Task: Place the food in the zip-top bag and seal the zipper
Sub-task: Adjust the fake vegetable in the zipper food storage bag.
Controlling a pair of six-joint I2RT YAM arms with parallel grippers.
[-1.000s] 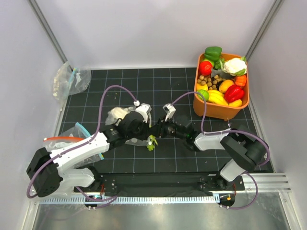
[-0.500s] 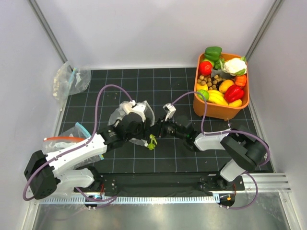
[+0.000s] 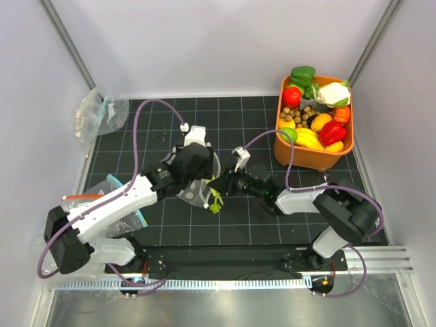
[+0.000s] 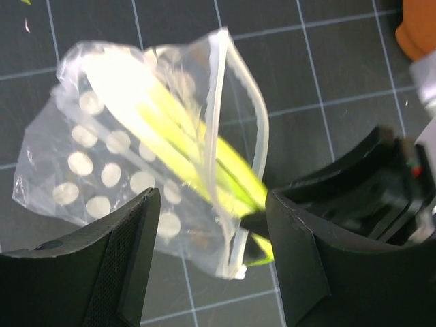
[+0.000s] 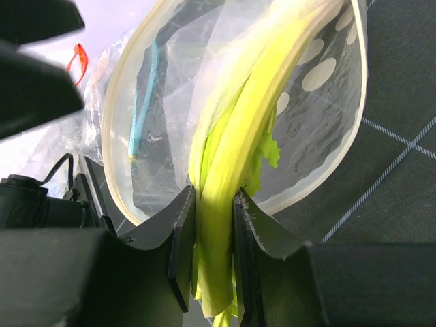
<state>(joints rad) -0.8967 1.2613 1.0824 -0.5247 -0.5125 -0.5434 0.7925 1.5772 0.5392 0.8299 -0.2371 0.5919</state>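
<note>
The dotted zip-top bag (image 3: 191, 195) lies mid-table under my left gripper (image 3: 196, 172), which is open above it. In the left wrist view the bag (image 4: 88, 163) holds the pale-green celery stalk (image 4: 170, 112), and the pale zipper (image 4: 219, 102) gapes open between my spread fingers (image 4: 129, 259). My right gripper (image 3: 221, 185) is shut on the celery (image 5: 231, 170), whose stalk runs through the bag's mouth (image 5: 116, 136). The leafy end (image 3: 215, 202) sticks out. Two red toy vegetables (image 3: 292, 96) (image 3: 332, 132) sit in the orange bin.
The orange bin (image 3: 280, 144) of toy produce stands at the back right. A clear bag with a red-orange strip (image 3: 83, 198) lies at the left near the left arm. Another clear bag with a teal strip (image 3: 102, 112) lies at the back left corner.
My left gripper has swung toward the back and slightly to the left above the bag. The right gripper has stayed shut on the celery, almost in place.
</note>
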